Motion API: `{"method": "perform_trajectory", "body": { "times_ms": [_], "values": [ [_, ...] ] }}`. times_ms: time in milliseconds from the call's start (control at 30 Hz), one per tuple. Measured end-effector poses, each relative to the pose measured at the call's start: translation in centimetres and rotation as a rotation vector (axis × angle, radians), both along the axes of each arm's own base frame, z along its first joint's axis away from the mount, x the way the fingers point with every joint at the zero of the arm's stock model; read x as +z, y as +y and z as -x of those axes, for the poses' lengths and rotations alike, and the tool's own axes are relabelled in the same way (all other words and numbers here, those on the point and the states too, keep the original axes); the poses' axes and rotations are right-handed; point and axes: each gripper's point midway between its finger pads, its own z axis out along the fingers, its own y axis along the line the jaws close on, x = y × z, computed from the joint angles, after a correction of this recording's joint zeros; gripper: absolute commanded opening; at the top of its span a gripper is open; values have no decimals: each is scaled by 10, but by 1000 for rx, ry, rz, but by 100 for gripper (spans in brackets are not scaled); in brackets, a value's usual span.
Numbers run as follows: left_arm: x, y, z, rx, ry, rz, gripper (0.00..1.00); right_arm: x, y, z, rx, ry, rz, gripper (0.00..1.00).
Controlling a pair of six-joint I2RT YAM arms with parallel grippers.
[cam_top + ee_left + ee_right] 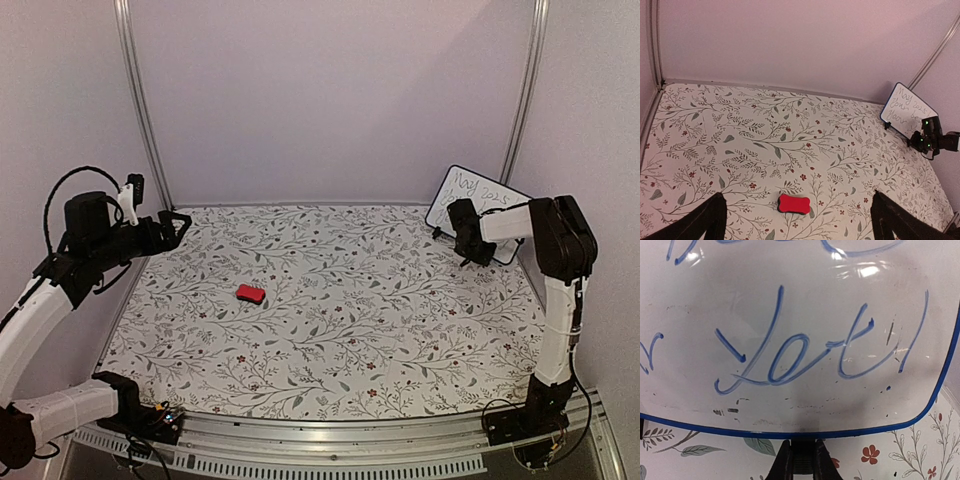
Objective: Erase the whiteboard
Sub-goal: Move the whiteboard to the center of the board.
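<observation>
The whiteboard (482, 196) stands tilted at the back right of the table, its white face covered in blue handwriting (790, 360) inside a thin blue frame. My right gripper (470, 246) is at its lower edge. In the right wrist view its fingers (802, 444) stand close together right under the frame, shut on a dark ribbed piece at the board's bottom edge. The left wrist view shows the whiteboard (907, 107) far right with the right gripper (932, 141) in front of it. My left gripper (180, 222) hangs open high at the far left, with nothing between its fingers (796, 198).
A small red eraser block (250, 293) lies on the floral tablecloth (350, 330) left of centre, and the same eraser (795, 204) shows low between the left fingers, far below them. Pale walls and metal posts (140, 100) close in the back and sides.
</observation>
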Motion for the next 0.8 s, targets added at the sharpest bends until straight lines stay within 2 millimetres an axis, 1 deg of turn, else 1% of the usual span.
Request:
{"method": "perform_trajectory", "body": {
  "times_ms": [167, 300, 400, 633, 700, 800],
  "values": [
    [0, 0, 0, -1, 1, 1, 100, -1, 5, 5, 20, -4, 10, 0],
    [0, 0, 0, -1, 1, 1, 100, -1, 17, 13, 63, -7, 16, 0],
    [0, 0, 0, -1, 0, 1, 100, 0, 32, 17, 119, 3, 15, 0],
    [0, 0, 0, 0, -1, 0, 100, 0, 83, 21, 284, 8, 28, 0],
    [0, 0, 0, 0, -1, 0, 100, -1, 93, 22, 321, 3, 29, 0],
    [0, 0, 0, 1, -1, 0, 100, -1, 103, 24, 367, -2, 30, 0]
  ]
}}
